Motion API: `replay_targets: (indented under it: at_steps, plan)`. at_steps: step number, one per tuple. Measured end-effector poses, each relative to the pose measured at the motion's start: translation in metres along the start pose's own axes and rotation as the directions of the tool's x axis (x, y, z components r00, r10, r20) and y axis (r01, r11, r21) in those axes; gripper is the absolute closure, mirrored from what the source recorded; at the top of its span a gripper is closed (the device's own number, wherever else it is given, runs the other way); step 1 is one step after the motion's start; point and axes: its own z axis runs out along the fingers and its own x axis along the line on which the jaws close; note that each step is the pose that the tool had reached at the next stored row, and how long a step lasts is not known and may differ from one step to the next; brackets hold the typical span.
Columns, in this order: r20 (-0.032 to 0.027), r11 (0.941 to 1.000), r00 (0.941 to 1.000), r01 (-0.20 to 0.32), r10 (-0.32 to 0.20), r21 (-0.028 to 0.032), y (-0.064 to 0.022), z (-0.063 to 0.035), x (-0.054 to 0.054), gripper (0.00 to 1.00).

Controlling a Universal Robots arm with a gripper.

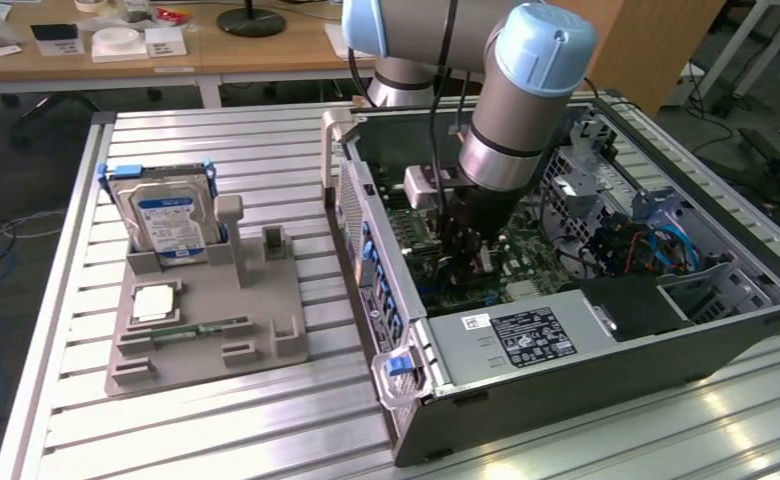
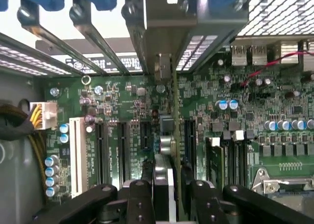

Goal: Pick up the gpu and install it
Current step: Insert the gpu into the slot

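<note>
The gpu (image 2: 175, 135) stands on edge over the motherboard (image 2: 122, 111) slots inside the open computer case (image 1: 710, 330), clamped between the gripper (image 2: 169, 184) fingers. The case lies along the worktop's (image 1: 230, 420) edge on the exterior view's right; a hard drive (image 1: 170, 220) stands in a grey holder (image 1: 203, 340) beside it.

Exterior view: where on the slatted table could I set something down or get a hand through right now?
Bare slats lie on the table in front of the grey parts fixture, and behind the hard drive toward the table's far edge. Another bare strip runs past the power supply end. It is crowded inside the open computer case, where the arm reaches down with the gpu held over the motherboard.
</note>
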Motion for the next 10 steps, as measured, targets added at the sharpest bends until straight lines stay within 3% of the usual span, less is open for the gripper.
replay_targets:
  at_steps: [10]
  plan:
    - [0.0003, 0.9999, 1.0, 0.0, 0.0, 0.0147, 0.0025, -0.0324, 0.0, 0.65]
